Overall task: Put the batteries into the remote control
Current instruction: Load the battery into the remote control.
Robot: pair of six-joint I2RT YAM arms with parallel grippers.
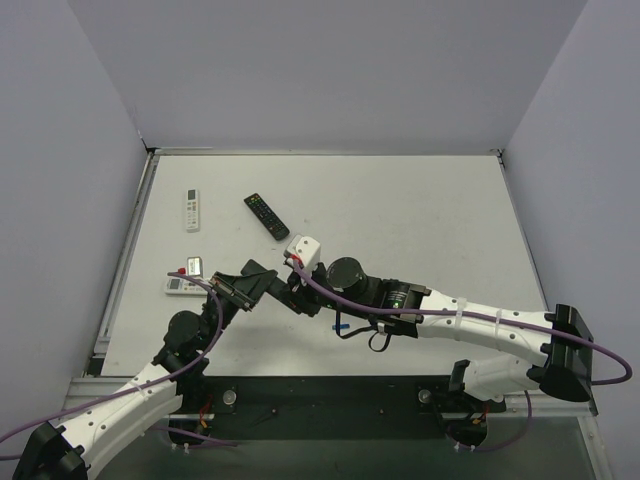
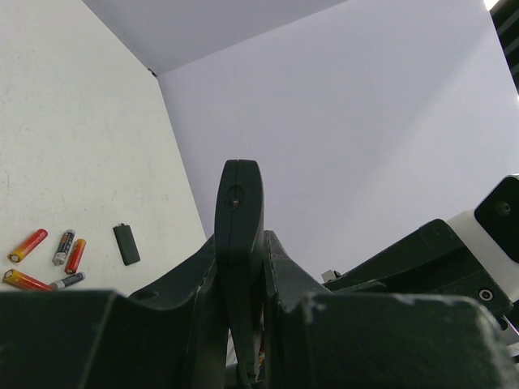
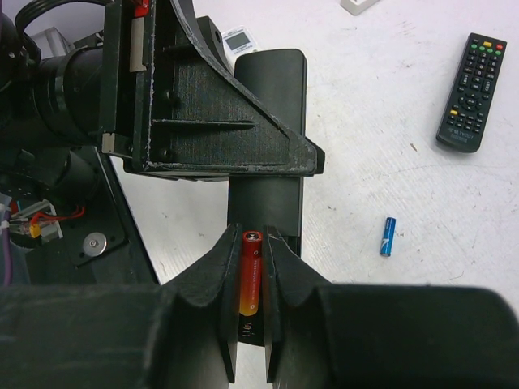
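Print on the red-orange battery (image 3: 250,284) is unreadably small. The right gripper (image 3: 252,243) pinches it over the remote control (image 2: 238,190), which is clamped in the left gripper (image 2: 241,247); a blue battery (image 3: 388,236) lies nearby.

The white tabletop (image 1: 420,220) carries a white remote (image 1: 193,210) near its left edge and a black buttoned remote (image 1: 266,216) beside it. Another white remote (image 1: 183,286) lies nearer. A blue battery (image 3: 388,236) lies alone, and loose batteries (image 2: 75,255) lie beside a small black cover (image 2: 126,244).

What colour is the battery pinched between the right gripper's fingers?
The battery is red fading to orange-yellow; the right wrist view shows it best.
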